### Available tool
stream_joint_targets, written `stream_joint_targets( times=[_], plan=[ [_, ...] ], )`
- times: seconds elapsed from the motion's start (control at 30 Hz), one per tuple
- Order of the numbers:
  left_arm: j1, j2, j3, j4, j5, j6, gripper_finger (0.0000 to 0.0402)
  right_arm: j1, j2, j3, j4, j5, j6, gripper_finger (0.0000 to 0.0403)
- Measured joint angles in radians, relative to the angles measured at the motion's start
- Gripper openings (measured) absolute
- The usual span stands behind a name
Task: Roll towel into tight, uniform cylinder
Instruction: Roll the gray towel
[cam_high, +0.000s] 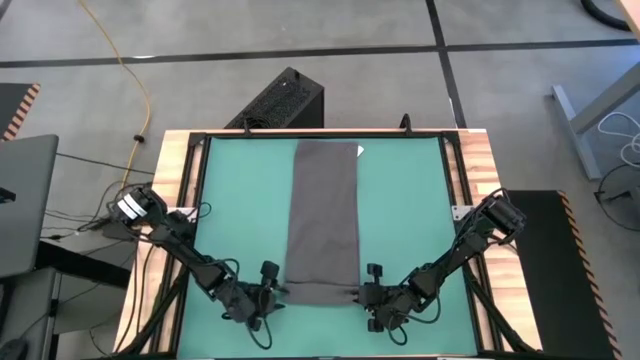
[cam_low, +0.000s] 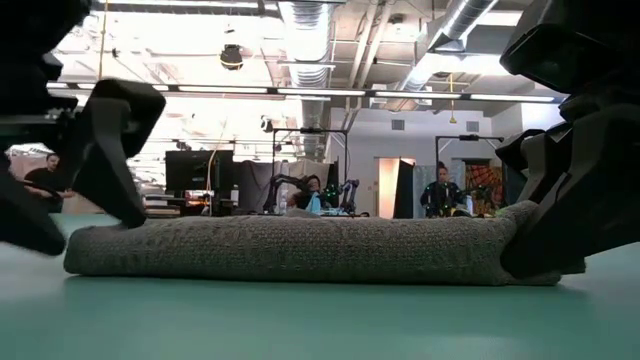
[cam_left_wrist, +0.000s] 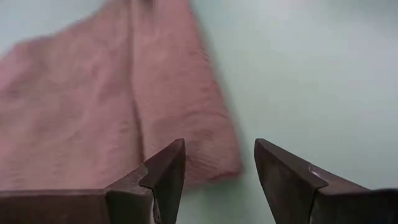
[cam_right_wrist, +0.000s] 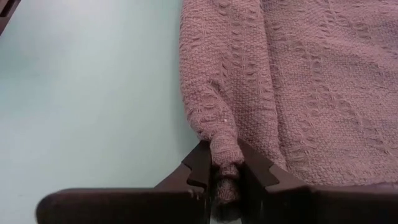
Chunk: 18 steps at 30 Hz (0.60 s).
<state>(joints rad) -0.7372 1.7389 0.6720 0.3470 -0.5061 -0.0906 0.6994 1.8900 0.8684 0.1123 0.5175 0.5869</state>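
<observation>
Towel (cam_high: 323, 222) lies flat as a long strip down the middle of the green desk (cam_high: 230, 200) in the high view; its white tag (cam_high: 360, 152) shows there alone, unreadable; right wrist view reveals the right claw (cam_right_wrist: 225, 174) clamped on the towel's near corner; left claw (cam_left_wrist: 217, 165) stands apart at the other corner, holding nothing; bare mat flanks both long edges.
</observation>
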Motion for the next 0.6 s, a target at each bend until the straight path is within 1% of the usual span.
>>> stream_joint_targets(
  times=[0.17, 0.3, 0.4, 0.5, 0.6],
  plan=[
    [0.023, 0.044, 0.0, 0.015, 0.057, -0.043, 0.0183, 0.0, 0.0, 0.0, 0.0, 0.0, 0.005, 0.0066],
    [0.034, 0.077, 0.001, 0.015, 0.056, -0.086, 0.0183, 0.0, 0.0, 0.0, 0.003, -0.001, 0.019, 0.0066],
    [0.044, 0.078, 0.001, 0.005, 0.052, -0.138, 0.0181, -0.001, 0.0, 0.0, 0.004, -0.018, 0.036, 0.0066],
    [0.059, 0.078, 0.002, -0.009, 0.054, -0.188, 0.016, -0.002, 0.0, 0.0, 0.004, -0.032, 0.051, 0.0066],
    [0.075, 0.078, 0.003, -0.027, 0.067, -0.223, 0.0114, -0.001, 0.0, 0.0, 0.004, -0.038, 0.068, 0.0066]
  ],
)
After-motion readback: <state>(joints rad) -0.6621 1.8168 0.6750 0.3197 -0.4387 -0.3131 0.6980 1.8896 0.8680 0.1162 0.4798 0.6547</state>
